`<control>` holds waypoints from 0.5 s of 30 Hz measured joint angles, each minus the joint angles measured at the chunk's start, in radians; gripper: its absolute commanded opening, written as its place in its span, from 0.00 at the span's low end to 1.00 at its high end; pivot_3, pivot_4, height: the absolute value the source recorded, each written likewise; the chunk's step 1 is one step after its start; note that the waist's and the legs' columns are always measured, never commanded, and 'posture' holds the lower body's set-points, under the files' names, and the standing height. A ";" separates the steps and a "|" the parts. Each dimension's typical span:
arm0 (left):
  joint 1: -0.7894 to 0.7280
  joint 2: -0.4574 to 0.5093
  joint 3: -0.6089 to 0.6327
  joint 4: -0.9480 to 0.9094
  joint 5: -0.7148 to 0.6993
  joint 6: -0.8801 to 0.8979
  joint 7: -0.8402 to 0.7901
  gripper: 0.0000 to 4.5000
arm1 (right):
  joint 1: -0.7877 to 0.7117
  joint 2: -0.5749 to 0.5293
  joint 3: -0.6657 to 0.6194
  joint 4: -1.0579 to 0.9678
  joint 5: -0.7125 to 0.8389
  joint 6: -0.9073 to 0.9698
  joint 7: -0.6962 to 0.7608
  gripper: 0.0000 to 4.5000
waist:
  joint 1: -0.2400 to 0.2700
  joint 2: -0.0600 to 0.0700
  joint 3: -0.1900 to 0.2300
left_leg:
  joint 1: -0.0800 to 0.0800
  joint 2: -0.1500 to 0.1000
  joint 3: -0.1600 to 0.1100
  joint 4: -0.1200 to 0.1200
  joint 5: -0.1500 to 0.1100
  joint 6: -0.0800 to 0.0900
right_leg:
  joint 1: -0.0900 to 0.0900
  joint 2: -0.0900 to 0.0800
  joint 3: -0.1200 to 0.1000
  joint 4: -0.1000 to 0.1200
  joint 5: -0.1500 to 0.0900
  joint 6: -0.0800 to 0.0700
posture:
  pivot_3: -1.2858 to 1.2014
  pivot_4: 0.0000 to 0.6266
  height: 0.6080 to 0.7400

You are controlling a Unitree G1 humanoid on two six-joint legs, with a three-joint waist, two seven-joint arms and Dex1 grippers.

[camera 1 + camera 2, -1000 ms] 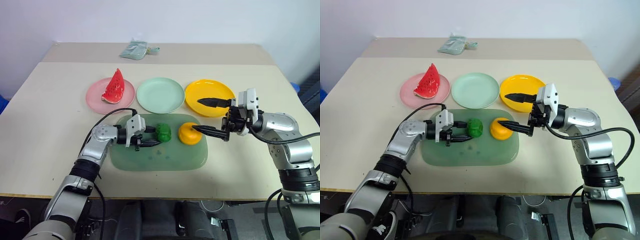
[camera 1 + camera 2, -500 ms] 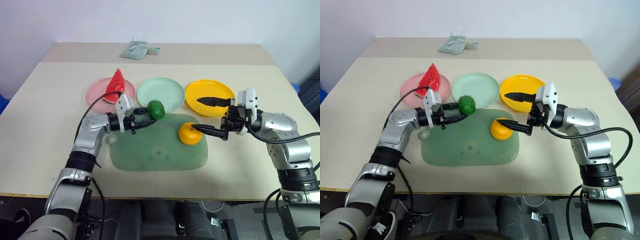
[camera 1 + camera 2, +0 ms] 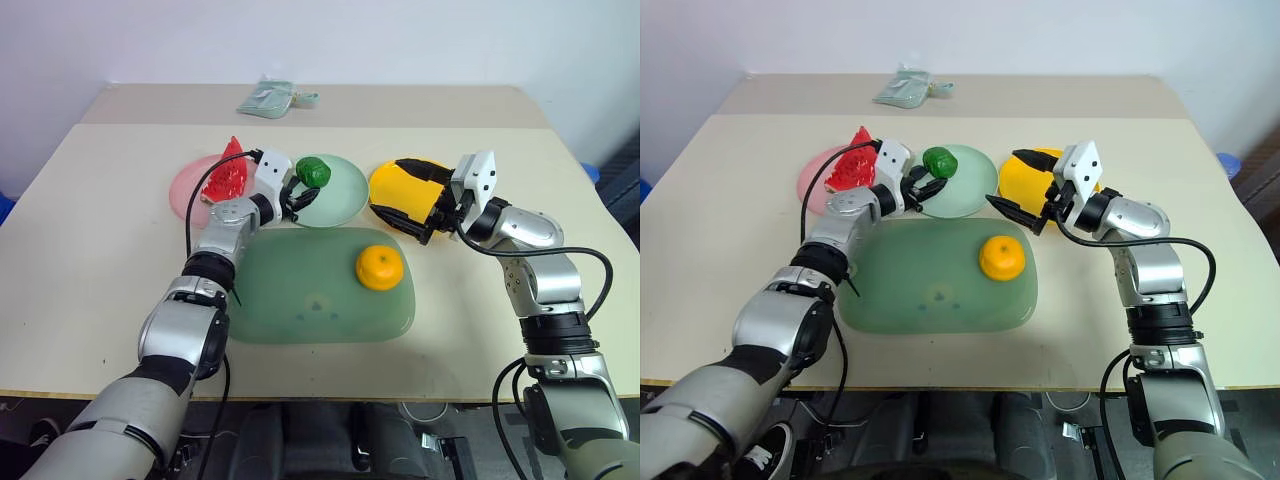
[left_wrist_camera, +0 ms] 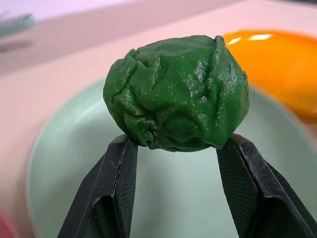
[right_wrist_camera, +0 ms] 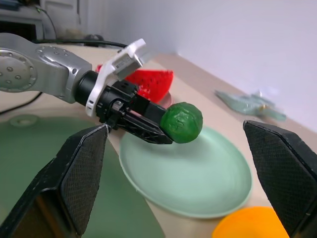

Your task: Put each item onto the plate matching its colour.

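The left claw (image 3: pixel 297 185) pinches the green lump (image 3: pixel 313 171) right above the mint plate (image 3: pixel 335 203) (so straight down next). The right claw (image 3: pixel 1025 205) gapes wide, holding nothing.

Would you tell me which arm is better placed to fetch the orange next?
Right, probably: the right gripper hangs open and empty near the orange, whereas the left gripper holds the green lump.

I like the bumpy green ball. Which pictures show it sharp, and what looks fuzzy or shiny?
Left wrist view: the green lump is sharp and glossy, while the mint plate and yellow plate behind are blurry, with white glare on the yellow one. Right wrist view: the lump is sharp, the packet soft.
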 measured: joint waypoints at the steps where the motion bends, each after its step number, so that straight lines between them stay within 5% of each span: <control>1: -0.011 -0.006 0.005 0.017 0.001 -0.001 0.019 0.49 | 0.002 0.000 0.000 0.001 -0.003 -0.006 0.001 1.00 | 0.000 0.000 0.000 | 0.000 0.000 0.000 0.000 0.000 0.000 | 0.000 0.000 0.000 0.000 0.000 0.000 | 0.52 0.24 1.00; 7: -0.058 -0.008 0.026 0.052 0.003 -0.026 0.029 0.99 | 0.016 -0.003 -0.001 0.001 -0.003 -0.010 0.006 1.00 | -0.001 0.000 0.000 | 0.000 0.000 0.000 0.000 0.000 0.000 | 0.000 0.000 0.000 0.000 0.000 0.000 | 0.52 0.24 1.00; 15: -0.026 0.055 0.036 -0.054 0.001 -0.016 -0.084 0.99 | 0.036 -0.005 -0.001 -0.002 0.009 -0.004 0.030 1.00 | -0.003 0.000 0.000 | 0.000 0.000 0.000 0.000 0.000 0.000 | 0.000 0.000 0.000 0.000 0.000 0.000 | 0.52 0.24 1.00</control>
